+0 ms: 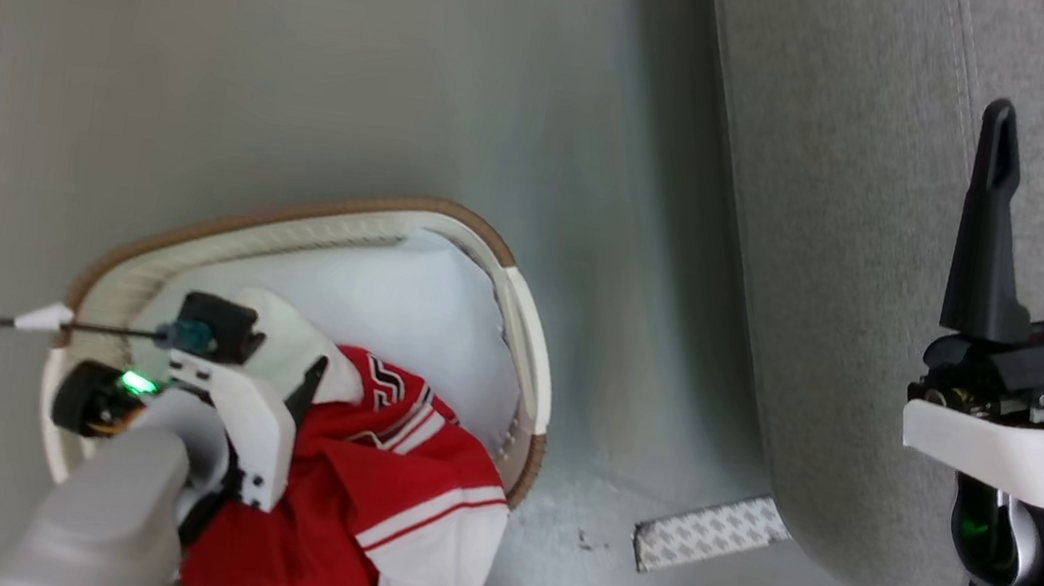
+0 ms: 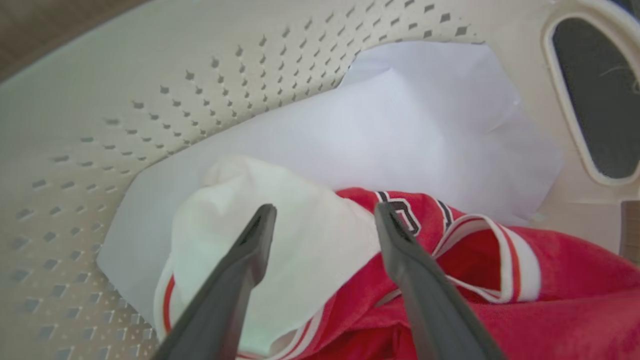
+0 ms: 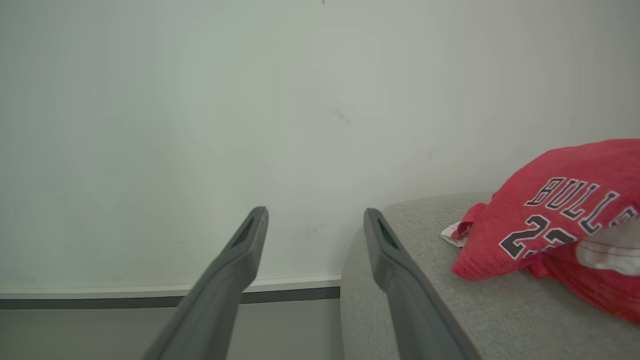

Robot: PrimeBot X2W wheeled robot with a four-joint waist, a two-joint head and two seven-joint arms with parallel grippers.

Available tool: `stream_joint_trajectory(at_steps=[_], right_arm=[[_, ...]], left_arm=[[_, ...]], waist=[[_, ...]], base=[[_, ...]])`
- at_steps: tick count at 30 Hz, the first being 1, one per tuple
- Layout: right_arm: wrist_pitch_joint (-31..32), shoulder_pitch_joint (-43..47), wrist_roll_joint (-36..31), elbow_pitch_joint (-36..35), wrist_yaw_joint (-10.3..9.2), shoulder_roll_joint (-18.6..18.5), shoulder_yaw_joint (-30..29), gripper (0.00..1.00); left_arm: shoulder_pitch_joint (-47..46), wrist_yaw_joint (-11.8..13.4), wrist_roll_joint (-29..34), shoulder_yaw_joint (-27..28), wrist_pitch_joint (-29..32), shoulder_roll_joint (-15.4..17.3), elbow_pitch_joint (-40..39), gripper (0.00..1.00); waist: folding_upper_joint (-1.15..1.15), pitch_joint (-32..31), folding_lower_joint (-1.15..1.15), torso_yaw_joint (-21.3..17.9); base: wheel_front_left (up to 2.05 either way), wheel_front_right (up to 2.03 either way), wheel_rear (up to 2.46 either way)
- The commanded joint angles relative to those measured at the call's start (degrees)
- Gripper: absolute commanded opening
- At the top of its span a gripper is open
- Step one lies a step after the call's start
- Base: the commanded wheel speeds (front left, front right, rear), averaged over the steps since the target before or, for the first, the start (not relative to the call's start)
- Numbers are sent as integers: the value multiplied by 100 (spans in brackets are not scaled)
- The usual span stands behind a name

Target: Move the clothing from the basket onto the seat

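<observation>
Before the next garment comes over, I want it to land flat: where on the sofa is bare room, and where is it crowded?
The sofa is bare grey fabric from its rounded edge by the open right gripper up to the red jersey. It is crowded where that jersey lies heaped. In the basket, the clothing fills the near end.

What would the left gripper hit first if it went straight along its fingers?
Likely the white fold of the clothing in the basket, just ahead of the open left gripper; depth unclear.
</observation>
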Motion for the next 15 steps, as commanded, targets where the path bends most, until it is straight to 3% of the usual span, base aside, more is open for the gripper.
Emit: stream_joint_trajectory(at_steps=[1, 15], right_arm=[[4, -128, -23, -59, -12, 23, -23, 100], [4, -53, 285, -223, -13, 86, -130, 100]], left_arm=[[-148, 12, -102, -103, 69, 124, 91, 100], [-612, 12, -386, -881, 725, 566, 769, 100]], waist=[[0, 281, -1, -218], [0, 906, -1, -671]], base=[[0, 0, 0], [0, 0, 0]])
